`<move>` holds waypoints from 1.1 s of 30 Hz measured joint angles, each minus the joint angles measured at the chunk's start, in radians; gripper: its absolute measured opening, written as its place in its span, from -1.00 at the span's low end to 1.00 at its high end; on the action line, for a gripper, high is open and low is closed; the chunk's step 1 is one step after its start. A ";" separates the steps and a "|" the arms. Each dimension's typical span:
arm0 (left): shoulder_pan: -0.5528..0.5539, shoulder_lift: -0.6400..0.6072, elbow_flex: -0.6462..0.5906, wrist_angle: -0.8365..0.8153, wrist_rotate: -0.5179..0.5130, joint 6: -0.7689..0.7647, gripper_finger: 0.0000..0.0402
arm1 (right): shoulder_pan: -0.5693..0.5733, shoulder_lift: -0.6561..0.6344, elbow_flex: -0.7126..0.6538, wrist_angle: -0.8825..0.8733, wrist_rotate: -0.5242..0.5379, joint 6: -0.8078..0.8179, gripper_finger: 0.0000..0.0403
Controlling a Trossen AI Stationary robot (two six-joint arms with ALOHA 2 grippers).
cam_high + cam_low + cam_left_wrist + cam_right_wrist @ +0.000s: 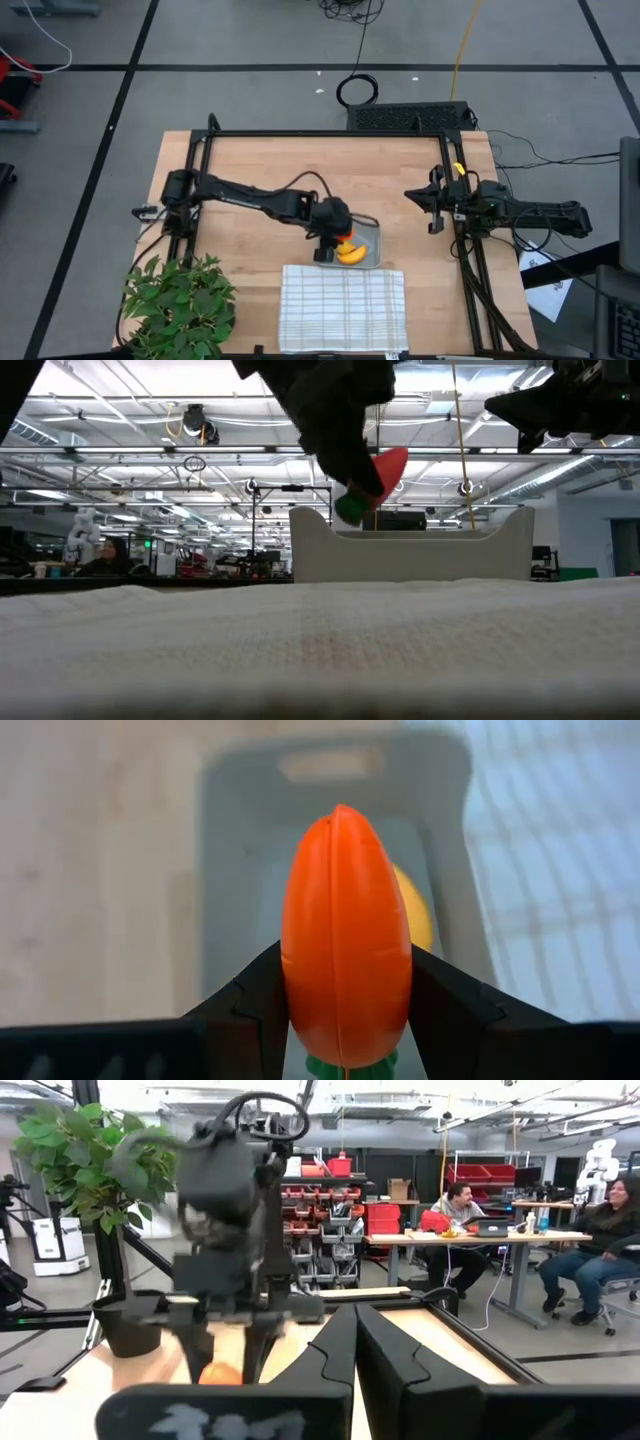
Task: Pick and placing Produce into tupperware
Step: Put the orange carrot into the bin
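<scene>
My left gripper point(328, 240) hangs over the near part of the grey translucent tupperware point(368, 240), shut on the orange carrot point(345, 950). In the low view the carrot point(378, 478) hangs above the tupperware's wall point(410, 550). A yellow piece, curved like the banana point(352, 256), lies on the tupperware's floor and also shows as a yellow lump point(420, 915) behind the carrot. A smaller yellow lump, likely the lemon, shows beside the banana in the high view. My right gripper point(436, 210) waits shut near the table's right edge, touching nothing. My left gripper pinches the carrot between its two fingers point(250, 1010) on the thick lower body point(300, 1010), just ahead of the green top point(345, 1068). The fingers come from above, slanting. The carrot lies across them, tip pointing away, tilted and lifted clear over the tupperware.
A white checked cloth point(343, 305) lies right at the tupperware's near side. A leafy green plant point(180, 300) stands at the table's near left corner. Bare wood point(260, 165) spreads toward the far edge. People sit at desks point(470, 1215) beyond the table.
</scene>
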 joint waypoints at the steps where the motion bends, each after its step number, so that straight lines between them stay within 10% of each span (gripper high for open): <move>1: -0.005 0.011 0.001 -0.009 -0.001 0.012 -0.21 | 0.000 0.000 0.000 -0.004 0.000 0.000 -1.00; 33: 0.002 0.077 0.002 0.022 -0.060 0.047 -0.21 | 0.000 0.015 0.000 -0.011 0.000 0.000 -1.00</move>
